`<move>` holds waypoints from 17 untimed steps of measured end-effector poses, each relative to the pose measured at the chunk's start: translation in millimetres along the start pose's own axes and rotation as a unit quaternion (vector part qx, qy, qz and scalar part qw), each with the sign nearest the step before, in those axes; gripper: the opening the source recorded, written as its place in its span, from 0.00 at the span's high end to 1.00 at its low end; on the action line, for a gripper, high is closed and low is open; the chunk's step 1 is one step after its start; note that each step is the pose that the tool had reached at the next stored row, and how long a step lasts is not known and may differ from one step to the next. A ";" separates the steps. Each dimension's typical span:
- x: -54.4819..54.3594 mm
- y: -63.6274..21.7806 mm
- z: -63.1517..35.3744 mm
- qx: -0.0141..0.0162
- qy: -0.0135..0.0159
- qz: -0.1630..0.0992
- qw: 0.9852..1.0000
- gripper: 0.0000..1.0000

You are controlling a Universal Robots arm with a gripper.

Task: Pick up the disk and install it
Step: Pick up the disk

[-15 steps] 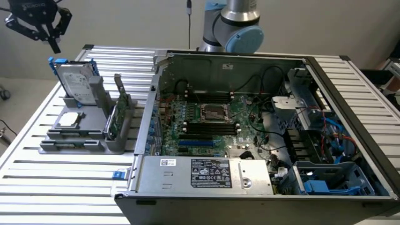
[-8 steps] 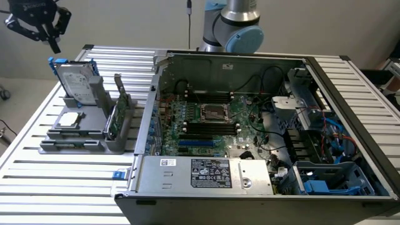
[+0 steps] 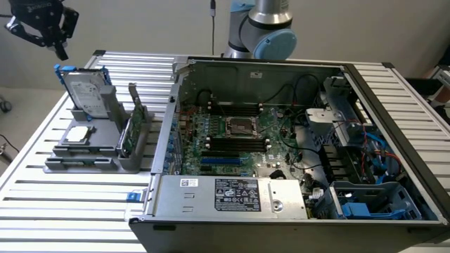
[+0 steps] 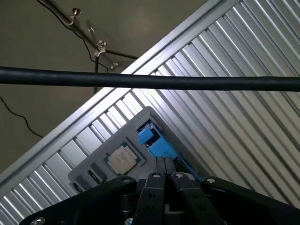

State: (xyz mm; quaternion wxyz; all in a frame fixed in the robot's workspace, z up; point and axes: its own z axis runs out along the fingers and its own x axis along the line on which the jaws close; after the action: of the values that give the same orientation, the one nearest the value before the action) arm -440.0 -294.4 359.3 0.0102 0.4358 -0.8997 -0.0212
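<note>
The gripper [image 3: 60, 50] hung over the slatted table [image 3: 42, 211] at the exterior view's left, its 2 fingers pressed together with nothing between them. Just below it the disk [image 3: 88, 92] stood on edge in 1 slot of the grey holder [image 3: 105, 161], white label facing the exterior camera and the blue carrier frame [image 4: 157, 143] showing along its upper edge. Gripper and disk were apart, not touching. The small square CPU chip [image 3: 79, 134] lay flat in the holder in front of the disk. The green card [image 3: 134, 126] stood upright between the disk and the open computer case [image 3: 281, 132]. The pick-up was not yet done.

The disk looked rigid and fairly heavy for its size (a metal body with smooth faces, likely slippery on the flats), and probably sensitive to knocks. The exposed upper part seemed the sensible place to hold. A pinch across the 2 broad faces or on the blue frame would likely give more bite than bare metal.
</note>
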 end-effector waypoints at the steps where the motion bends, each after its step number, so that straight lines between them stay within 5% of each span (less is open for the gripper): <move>1: 0.0 0.0 0.1 0.000 0.000 -0.009 1.000 0.89; 9: 0.0 -0.1 2.6 0.000 0.004 -0.081 0.997 0.89; 17: 0.0 -0.3 6.8 0.002 0.006 -0.154 0.988 0.89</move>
State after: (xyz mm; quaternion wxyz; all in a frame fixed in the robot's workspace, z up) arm -440.0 -294.4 352.5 0.0119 0.5691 -0.8220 -0.0182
